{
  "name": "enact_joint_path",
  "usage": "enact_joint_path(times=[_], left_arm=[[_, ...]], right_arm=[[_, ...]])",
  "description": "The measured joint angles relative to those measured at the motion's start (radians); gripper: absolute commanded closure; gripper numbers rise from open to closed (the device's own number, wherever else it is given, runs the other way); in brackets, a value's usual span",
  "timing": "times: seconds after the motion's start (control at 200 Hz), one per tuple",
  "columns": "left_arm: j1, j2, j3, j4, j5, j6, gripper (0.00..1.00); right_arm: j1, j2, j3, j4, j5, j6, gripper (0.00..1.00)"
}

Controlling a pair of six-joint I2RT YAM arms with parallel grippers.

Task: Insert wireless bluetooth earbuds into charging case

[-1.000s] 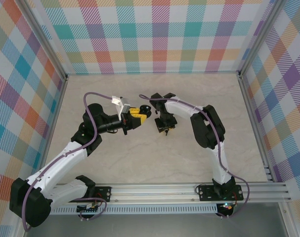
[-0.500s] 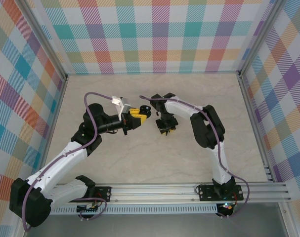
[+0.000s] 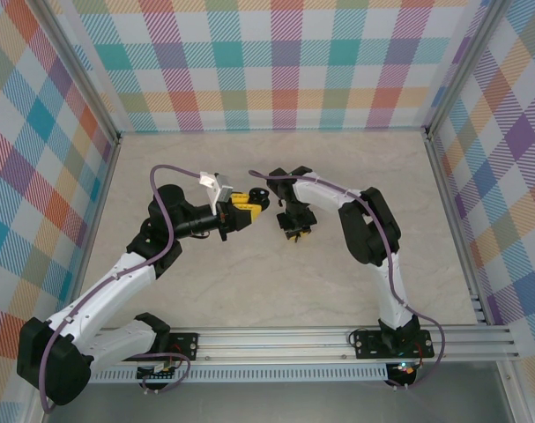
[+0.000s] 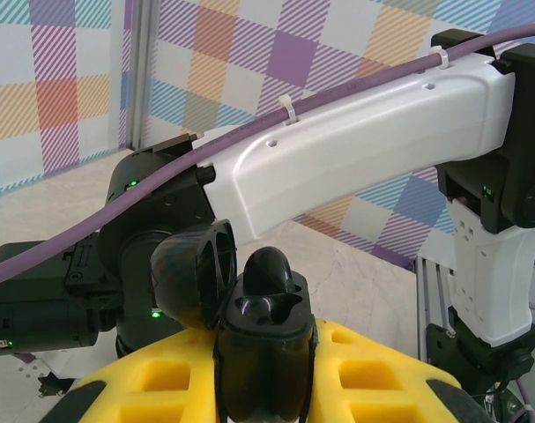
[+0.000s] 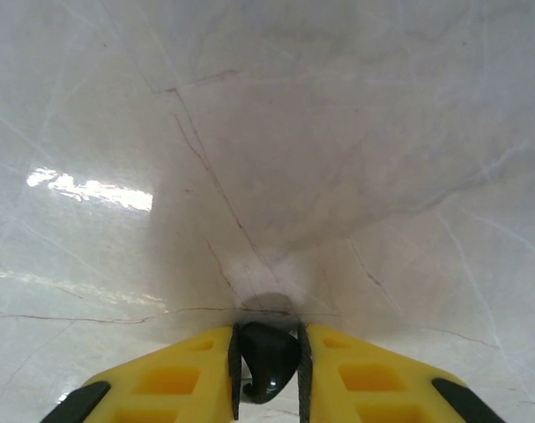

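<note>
Two roles here: the left pincer [image 3: 244,209] clamps the charging case [image 4: 265,348] upright and open, ready for loading; just right of it the right pincer [image 5: 267,363], closed on a black earbud [image 5: 265,352], hangs close above the worktop [image 5: 355,132]

Black charging case [image 4: 265,366], lid open, glossy black earbud [image 5: 267,357] clamped

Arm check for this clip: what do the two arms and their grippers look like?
Both the left arm and right arm have white link shells, black joint housings and a purple cable tied along them. The left gripper and right gripper carry yellow fingers with rectangular recesses. Small green lights glow on the right arm's black housings.
</note>
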Motion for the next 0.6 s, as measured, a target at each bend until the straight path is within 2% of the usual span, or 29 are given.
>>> enact_joint_path(times=[0.26,0.43,0.6], left_arm=[[0.0,0.0,0.0,-0.001,-0.006,0.004,1.0],[0.0,0.0,-0.011,-0.001,-0.034,0.007,1.0],[0.0,0.001,-0.042,-0.009,-0.109,-0.011,1.0]], right_arm=[[-0.001,-0.015,-0.02,0.021,0.002,0.008,0.82],[-0.007,-0.085,-0.126,0.124,0.0,0.011,0.82],[-0.031,-0.172,-0.253,0.235,0.018,0.014,0.83]])
